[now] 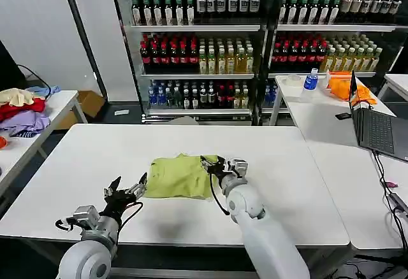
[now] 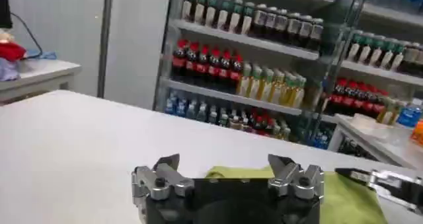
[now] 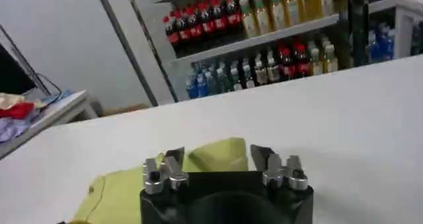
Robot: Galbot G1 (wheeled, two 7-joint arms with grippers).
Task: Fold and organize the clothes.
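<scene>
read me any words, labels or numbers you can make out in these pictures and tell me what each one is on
No text here can be read.
Bottle labels on the drink shelves: too small and blurred.
T-shirt on the white table: folded, no lettering showing.
Laptop: keys too small to read.
Left hand and right hand: no markings legible.

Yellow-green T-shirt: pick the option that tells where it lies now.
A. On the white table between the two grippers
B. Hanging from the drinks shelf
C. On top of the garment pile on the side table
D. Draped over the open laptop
A: the yellow-green T-shirt lies bunched on the white table, with the left gripper at one edge and the right gripper at the other, jaws open.
</scene>
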